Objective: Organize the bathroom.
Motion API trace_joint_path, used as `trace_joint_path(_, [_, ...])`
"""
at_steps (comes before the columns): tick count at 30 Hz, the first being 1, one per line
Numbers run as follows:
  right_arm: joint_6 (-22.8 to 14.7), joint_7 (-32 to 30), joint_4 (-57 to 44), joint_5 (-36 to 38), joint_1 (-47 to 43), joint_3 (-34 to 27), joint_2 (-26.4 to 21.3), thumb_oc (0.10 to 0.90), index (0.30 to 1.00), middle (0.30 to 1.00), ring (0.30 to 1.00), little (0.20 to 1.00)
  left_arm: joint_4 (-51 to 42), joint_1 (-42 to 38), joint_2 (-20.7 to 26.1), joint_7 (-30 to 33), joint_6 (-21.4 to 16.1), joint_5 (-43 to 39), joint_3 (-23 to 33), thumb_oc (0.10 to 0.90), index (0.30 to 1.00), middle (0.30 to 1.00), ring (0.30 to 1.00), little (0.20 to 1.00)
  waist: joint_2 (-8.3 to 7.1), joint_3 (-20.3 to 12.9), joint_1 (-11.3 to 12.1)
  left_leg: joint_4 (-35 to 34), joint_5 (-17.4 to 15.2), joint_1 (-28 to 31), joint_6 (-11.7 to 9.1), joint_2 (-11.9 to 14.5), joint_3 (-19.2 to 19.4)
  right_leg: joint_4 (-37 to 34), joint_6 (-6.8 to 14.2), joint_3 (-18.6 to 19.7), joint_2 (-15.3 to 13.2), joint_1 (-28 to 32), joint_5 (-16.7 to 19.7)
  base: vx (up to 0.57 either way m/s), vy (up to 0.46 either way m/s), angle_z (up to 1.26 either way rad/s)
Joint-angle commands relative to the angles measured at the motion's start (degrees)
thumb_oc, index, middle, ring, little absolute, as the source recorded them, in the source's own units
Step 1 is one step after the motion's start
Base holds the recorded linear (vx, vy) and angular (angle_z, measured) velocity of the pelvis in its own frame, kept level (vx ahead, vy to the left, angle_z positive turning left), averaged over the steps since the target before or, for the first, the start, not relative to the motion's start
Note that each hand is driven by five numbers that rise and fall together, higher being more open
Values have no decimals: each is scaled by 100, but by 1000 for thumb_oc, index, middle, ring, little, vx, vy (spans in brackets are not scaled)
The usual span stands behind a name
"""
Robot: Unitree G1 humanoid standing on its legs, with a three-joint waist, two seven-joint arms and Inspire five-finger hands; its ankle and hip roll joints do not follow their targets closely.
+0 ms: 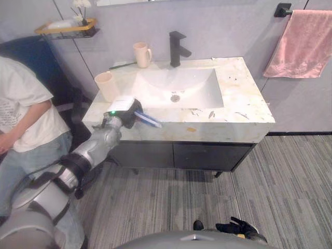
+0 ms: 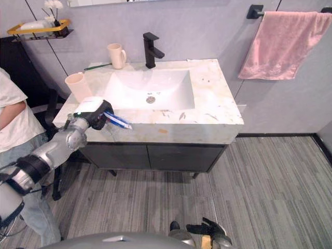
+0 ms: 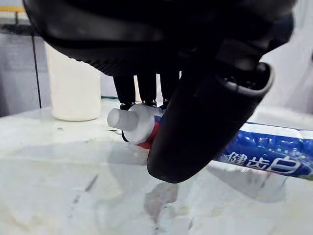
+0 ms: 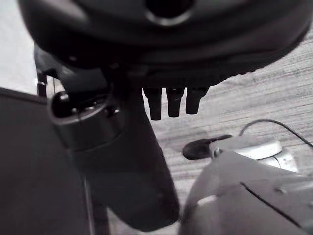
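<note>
The left hand (image 1: 126, 115) rests at the front left corner of the desk (image 1: 228, 111), its dark fingers and thumb curled round a toothpaste tube (image 3: 254, 152). In the left wrist view the tube's white screw cap (image 3: 128, 124) and red collar poke out beside the thumb (image 3: 205, 122), while the flat blue and white body runs out past the hand, lying low over the desk towards its front edge. The tube carries white lettering on blue.

The desk top is pale marble-like stone with grey and rust veins, glossy enough to mirror the hand. The sink is a white rectangular basin with a matte black tap (image 1: 177, 47) behind it. A beige cup (image 1: 107, 85) stands just behind the left hand; a beige mug (image 1: 141, 54) with a handle stands by the tap. A pink towel (image 1: 301, 44) hangs on the wall.

The right hand (image 4: 146, 147) hangs low over the striped grey floor (image 1: 290, 181), its fingers relaxed and holding nothing. A person (image 1: 23, 114) in a white shirt stands at the left.
</note>
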Motion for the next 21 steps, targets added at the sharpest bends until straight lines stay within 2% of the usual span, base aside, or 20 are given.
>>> trace_joint_path(1, [-1225,-1996,-1277,334,308,-841,-568,800,900,900,900,900,-811,-257,-110,1194,-841,-1262,1503,400,300,300,300,300,-176,36,-176,15,-220,-158,237,-219,-124,198,-14,-88,150,158,-534,-176,56,-8])
trace_joint_path(2, [-1498,-2525,-1895,315,465,-1184,-577,800,900,900,900,900,-1161,51,-260,1266,-1009,-1585,1842,400,300,300,300,300,-207,67,-216,14,-191,-164,243,-225,-107,184,-13,-62,146,145,-482,-151,56,-10])
trace_joint_path(3, [-1471,-2538,-1989,337,490,-1237,-579,800,900,900,900,900,-1205,95,-283,1233,-1004,-1624,1886,400,300,300,300,300,-208,55,-223,14,-224,-155,242,-225,-111,168,-6,-57,148,159,-501,-136,57,-13])
trace_joint_path(5, [-1988,-3728,-3906,-396,738,-2297,-721,800,900,900,900,900,-1974,719,-822,1287,-1601,-2633,2560,400,300,300,300,300,-278,56,-326,14,-245,-152,265,-246,-90,66,19,7,140,165,-415,-156,79,-15])
trace_joint_path(6, [-1979,-3884,-4277,-602,737,-2486,-776,800,900,900,900,900,-2071,785,-917,1253,-1699,-2795,2650,400,300,300,300,300,-286,59,-339,14,-204,-172,273,-253,-82,57,15,22,137,144,-366,-138,91,-23])
trace_joint_path(7, [-1985,-4130,-4996,-1110,701,-2846,-933,800,900,900,900,900,-2232,874,-1067,1169,-1851,-3094,2794,400,300,300,300,300,-283,38,-362,14,-252,-153,285,-260,-88,13,27,57,142,174,-375,-136,75,-24])
trace_joint_path(8, [-2281,-4221,-5268,-1387,648,-2995,-1009,800,900,900,900,900,-2280,886,-1121,1118,-1992,-3338,2837,400,300,300,300,300,-289,40,-376,14,-207,-176,289,-267,-73,10,23,63,140,150,-327,-64,72,-22])
trace_joint_path(9, [-2240,-4208,-5374,-1422,625,-3043,-1019,800,900,900,900,900,-2283,887,-1138,1113,-2022,-3380,2846,400,300,300,300,300,-281,28,-377,14,-255,-156,289,-267,-81,-5,35,71,142,175,-358,-112,90,-17])
trace_joint_path(10, [-2512,-4094,-5948,-1786,356,-3334,-1249,800,900,900,900,900,-2383,810,-1243,999,-2042,-3608,2899,400,300,300,300,300,-285,-4,-390,14,-264,-163,280,-276,-67,-13,63,91,138,166,-351,-60,79,-9])
trace_joint_path(11, [-2614,-4069,-6054,-1890,285,-3391,-1310,800,900,900,900,900,-2402,787,-1258,956,-2027,-3680,2899,400,300,300,300,300,-285,-12,-387,14,-264,-165,278,-278,-60,-15,72,90,134,162,-346,-127,104,-10])
trace_joint_path(13, [-3194,-3623,-6448,-1989,-10,-3438,-1542,800,900,900,900,900,-2505,664,-1324,817,-1948,-4020,2877,400,300,300,300,300,-292,-59,-345,14,-262,-184,268,-288,-58,-28,106,88,113,145,-335,-95,76,-15])
trace_joint_path(14, [-3240,-3305,-6664,-1865,-196,-3363,-1670,800,900,900,900,900,-2564,602,-1356,751,-1841,-4050,2867,400,300,300,300,300,-302,-85,-308,14,-259,-192,264,-291,-51,-30,118,80,99,139,-336,-109,84,-16])
trace_joint_path(15, [-3213,-2510,-7066,-1603,-570,-2940,-1912,800,900,900,900,900,-2730,469,-1440,730,-1662,-4317,2745,400,300,300,300,300,-330,-126,-198,14,-249,-207,266,-306,-73,-36,137,56,74,127,-329,-88,67,-12])
trace_joint_path(16, [-3206,-2267,-7135,-1491,-648,-2837,-1954,800,900,900,900,900,-2764,451,-1453,727,-1619,-4332,2738,400,300,300,300,300,-333,-129,-186,14,-248,-211,269,-312,-77,-36,141,56,69,123,-331,-88,59,-9])
trace_joint_path(17, [-3030,-1779,-7367,-1192,-844,-2533,-2057,800,900,900,900,900,-2835,405,-1502,756,-1513,-4265,2698,400,300,300,300,300,-351,-146,-145,14,-242,-224,275,-318,-87,-37,144,48,59,115,-335,-81,40,-7])
trace_joint_path(18, [-2705,-593,-7671,-566,-1123,-1980,-2151,800,900,900,900,900,-2966,341,-1555,869,-1355,-4150,2628,400,300,300,300,300,-389,-177,-54,14,-231,-248,282,-326,-115,-39,150,16,39,104,-344,-97,31,-4])
trace_joint_path(19, [-2436,49,-7765,-379,-1312,-1587,-2175,800,900,900,900,900,-2987,330,-1607,816,-1250,-4166,2582,400,300,300,300,300,-424,-195,9,14,-225,-262,281,-328,-128,-38,152,-22,25,98,-350,-79,16,4])
trace_joint_path(20, [-2397,226,-7777,-333,-1379,-1479,-2187,800,900,900,900,900,-2985,333,-1620,801,-1228,-4172,2581,400,300,300,300,300,-431,-199,13,14,-224,-267,280,-328,-131,-38,152,-36,21,96,-353,-56,-4,6])
trace_joint_path(21, [-2019,833,-7882,63,-1577,-1138,-2191,800,900,900,900,900,-2993,347,-1675,789,-1175,-4171,2535,400,300,300,300,300,-460,-209,51,14,-216,-282,282,-332,-143,-40,149,-71,10,94,-351,-58,-7,12])
